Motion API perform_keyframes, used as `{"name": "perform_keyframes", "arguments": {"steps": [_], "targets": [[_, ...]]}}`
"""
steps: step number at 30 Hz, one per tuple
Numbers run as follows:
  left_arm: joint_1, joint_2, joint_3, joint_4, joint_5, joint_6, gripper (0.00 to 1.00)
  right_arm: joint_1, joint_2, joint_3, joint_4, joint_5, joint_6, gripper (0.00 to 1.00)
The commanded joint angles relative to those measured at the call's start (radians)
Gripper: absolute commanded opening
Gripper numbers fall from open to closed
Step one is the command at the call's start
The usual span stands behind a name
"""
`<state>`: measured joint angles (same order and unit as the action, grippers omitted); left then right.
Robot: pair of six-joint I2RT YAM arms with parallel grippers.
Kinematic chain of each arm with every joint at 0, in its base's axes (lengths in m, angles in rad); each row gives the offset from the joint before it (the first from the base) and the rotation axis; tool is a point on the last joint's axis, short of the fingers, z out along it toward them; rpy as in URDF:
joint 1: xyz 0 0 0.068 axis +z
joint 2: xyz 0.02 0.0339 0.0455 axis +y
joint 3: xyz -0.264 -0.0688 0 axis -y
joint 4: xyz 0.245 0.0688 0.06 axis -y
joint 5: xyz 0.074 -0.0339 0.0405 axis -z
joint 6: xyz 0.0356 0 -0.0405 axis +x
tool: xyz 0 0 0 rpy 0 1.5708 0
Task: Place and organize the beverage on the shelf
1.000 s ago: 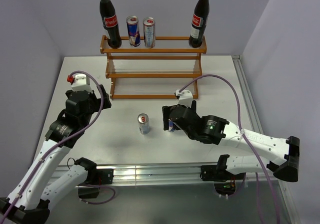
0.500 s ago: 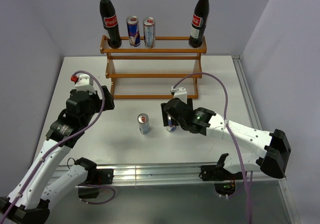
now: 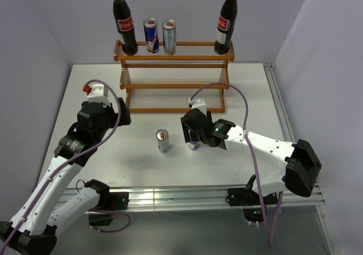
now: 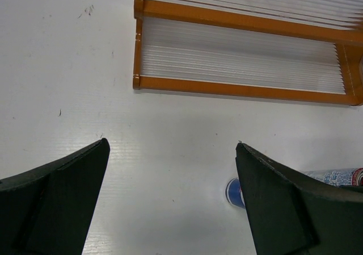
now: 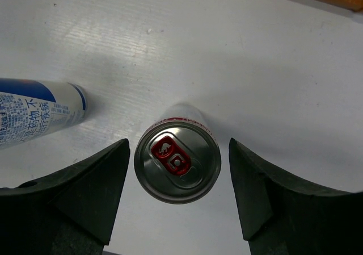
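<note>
Now that the right gripper (image 5: pixel 178 172) has slid in over a standing can (image 5: pixel 177 159) on the table (image 3: pixel 136 165), its jaws have narrowed to flank it, thin gaps left on both sides, so nothing is clamped yet. The left gripper (image 4: pixel 170 201) hangs spread wide, empty. Two bottles (image 3: pixel 125 25) and two cans (image 3: pixel 151 35) stand on top of the shelf (image 3: pixel 187 57); another can (image 3: pixel 163 141) waits on the table nearby.
</note>
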<state>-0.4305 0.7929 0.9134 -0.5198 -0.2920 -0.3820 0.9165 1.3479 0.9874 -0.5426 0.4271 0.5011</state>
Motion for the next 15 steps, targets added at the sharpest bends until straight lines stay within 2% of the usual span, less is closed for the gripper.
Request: {"name": "perform_keyframes", "arguments": {"steps": [1, 2, 3, 5, 6, 8, 12, 13, 15], "targets": [[0.006, -0.006, -0.002, 0.035, 0.017, 0.011, 0.99, -0.007, -0.010, -0.013, 0.044, -0.011, -0.007, 0.77], [0.006, -0.009, -0.002, 0.035, 0.017, 0.011, 0.99, -0.007, -0.010, -0.016, 0.046, -0.013, -0.010, 0.76], [0.007, -0.009, -0.004, 0.037, 0.019, 0.012, 0.99, -0.007, -0.012, -0.019, 0.046, -0.016, -0.010, 0.71], [0.009, -0.011, -0.001, 0.038, 0.021, 0.012, 1.00, -0.007, -0.015, -0.023, 0.049, -0.019, -0.018, 0.59], [0.010, -0.009, -0.001, 0.038, 0.021, 0.014, 1.00, -0.005, -0.015, -0.023, 0.047, -0.021, -0.021, 0.49], [0.016, -0.004, -0.001, 0.038, 0.028, 0.015, 1.00, -0.007, -0.015, -0.020, 0.040, -0.014, -0.024, 0.40], [0.029, 0.000, 0.007, 0.049, 0.057, 0.014, 1.00, -0.007, -0.042, 0.013, 0.004, -0.007, -0.035, 0.28], [0.033, -0.001, 0.015, 0.053, 0.066, 0.014, 1.00, -0.005, -0.059, 0.022, -0.006, -0.004, -0.044, 0.21], [0.041, -0.012, 0.024, 0.063, 0.062, 0.015, 1.00, -0.007, -0.078, 0.045, -0.031, -0.004, -0.055, 0.13]]}}
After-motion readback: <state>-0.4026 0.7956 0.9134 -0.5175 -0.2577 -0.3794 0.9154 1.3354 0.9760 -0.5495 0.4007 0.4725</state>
